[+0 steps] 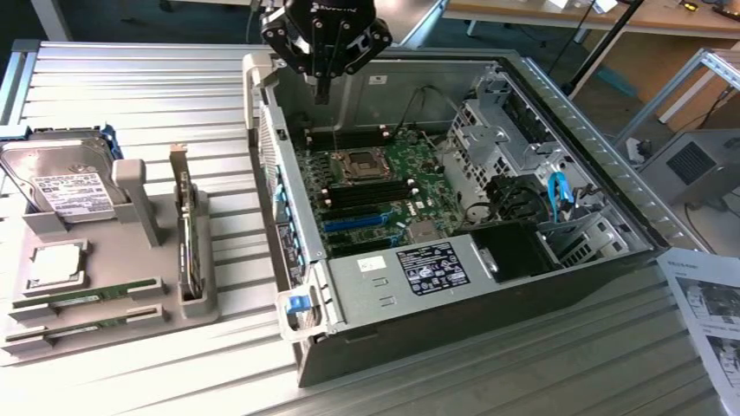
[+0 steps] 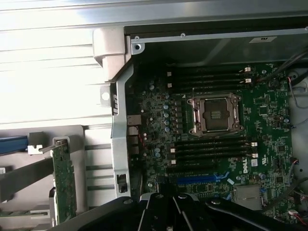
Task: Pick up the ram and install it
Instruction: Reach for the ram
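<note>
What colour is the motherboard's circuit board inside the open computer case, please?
Green; the motherboard shows best in the wrist view.

Glossy black tool (image 1: 322, 87), angular linked body with pale highlights, faint white lettering across its upper housing

A parts tray (image 1: 151, 299) lies on the slatted table (image 1: 139, 78) at the exterior view's left, with the open computer case (image 1: 584, 139) beside it to the right. On the tray the hard drive (image 1: 64, 178) stands at the far end, the processor (image 1: 55, 264) lies in front of it, two ram sticks (image 1: 87, 299) lie side by side at the near end, and the expansion card (image 1: 185, 234) stands upright along the case-side edge. Inside the case the processor socket (image 1: 359, 160) sits between banks of memory slots (image 1: 370, 195), and the gripper (image 1: 321, 87) hangs above the far end.
</note>
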